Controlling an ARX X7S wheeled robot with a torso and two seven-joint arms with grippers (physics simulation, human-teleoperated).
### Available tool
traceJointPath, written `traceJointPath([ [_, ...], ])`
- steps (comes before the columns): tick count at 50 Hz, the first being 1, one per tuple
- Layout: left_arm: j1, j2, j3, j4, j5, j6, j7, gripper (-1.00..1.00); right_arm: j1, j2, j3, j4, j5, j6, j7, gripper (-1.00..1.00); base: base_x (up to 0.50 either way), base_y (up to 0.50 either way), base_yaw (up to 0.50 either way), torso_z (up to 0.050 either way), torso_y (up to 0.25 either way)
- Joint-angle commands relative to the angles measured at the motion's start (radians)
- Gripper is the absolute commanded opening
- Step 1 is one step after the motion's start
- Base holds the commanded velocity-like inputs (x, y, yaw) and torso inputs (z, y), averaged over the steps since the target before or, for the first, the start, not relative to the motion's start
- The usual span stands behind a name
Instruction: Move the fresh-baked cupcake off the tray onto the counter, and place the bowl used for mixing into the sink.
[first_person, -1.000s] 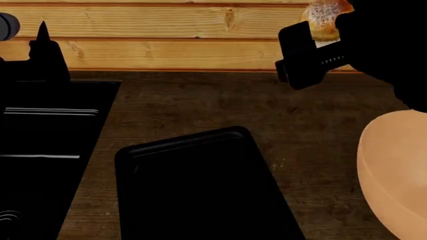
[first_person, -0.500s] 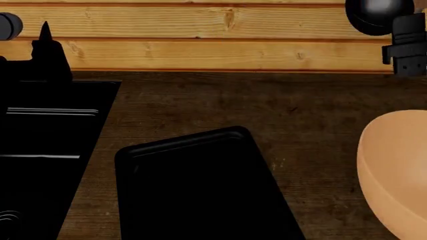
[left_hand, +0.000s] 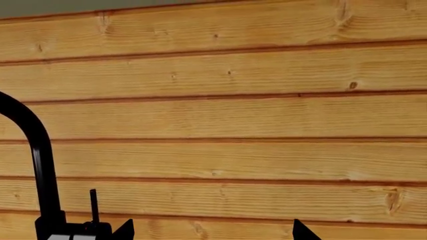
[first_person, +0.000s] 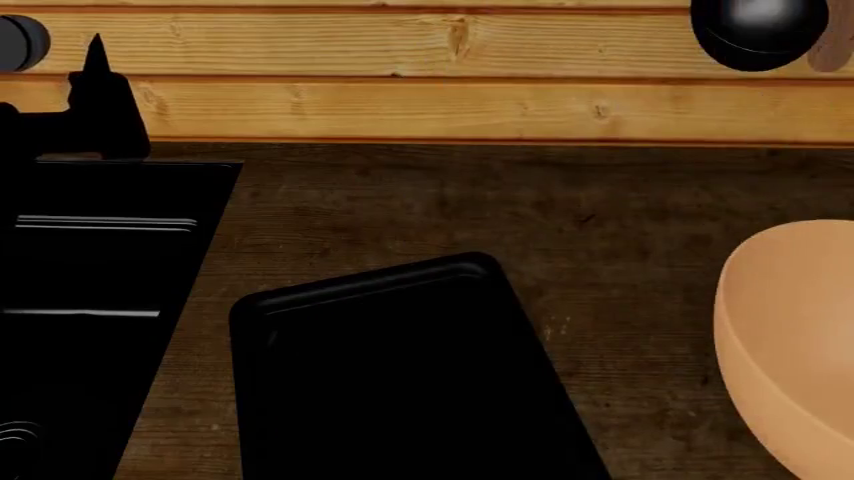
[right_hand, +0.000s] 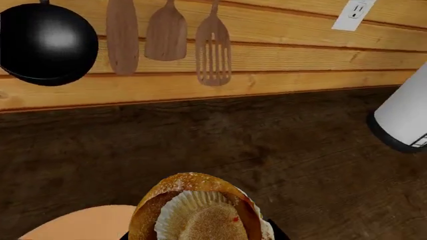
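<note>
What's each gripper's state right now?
Left: open, two fingertips apart and nothing between them.
Right: fingertips just visible on either side of the cupcake; cupcake fills the wrist view's foreground, apparently held; grip cannot be confirmed.

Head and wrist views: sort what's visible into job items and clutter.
Job: cupcake, tray, counter, bowl, sink.
Clutter: black pan, three wooden utensils, wall outlet, white canister.

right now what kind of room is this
Most likely a kitchen: a matte black sink with a tall black faucet, wooden spatulas hung on the pine plank wall, and a glossy black baking tray on the dark wood-grain counter.
</note>
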Motion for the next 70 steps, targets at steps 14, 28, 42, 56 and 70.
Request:
traceJointPath([
  [14, -0.002, -0.001, -0.005, -0.002, -0.015, 0.005, -0.003, 1.00, -0.098, 0.196, 0.098, -0.041, 0.075, 0.025, 0.135, -1.00, 0.00, 0.00, 0.00, 0.000, 0.000],
  [28, -0.003, -0.004, 0.002, 0.005, -0.019, 0.005, -0.009, 1.00, -0.102, 0.287, 0.150, -0.068, 0.127, 0.067, 0.206, -1.00, 0.00, 0.00, 0.00, 0.000, 0.000],
  [42, -0.003, -0.008, 0.006, 0.016, -0.026, -0.001, -0.015, 1.00, -0.186, 0.375, 0.199, -0.080, 0.207, 0.047, 0.261, -1.00, 0.00, 0.00, 0.00, 0.000, 0.000],
  [56, -0.006, -0.010, 0.011, 0.013, -0.031, 0.001, -0.019, 1.00, -0.305, 0.443, 0.232, -0.098, 0.307, -0.007, 0.312, -1.00, 0.00, 0.00, 0.00, 0.000, 0.000],
  [70, -0.012, -0.013, 0.013, 0.018, -0.038, -0.005, -0.026, 1.00, -0.492, 0.534, 0.241, -0.115, 0.440, -0.147, 0.335, -1.00, 0.00, 0.00, 0.00, 0.000, 0.000],
])
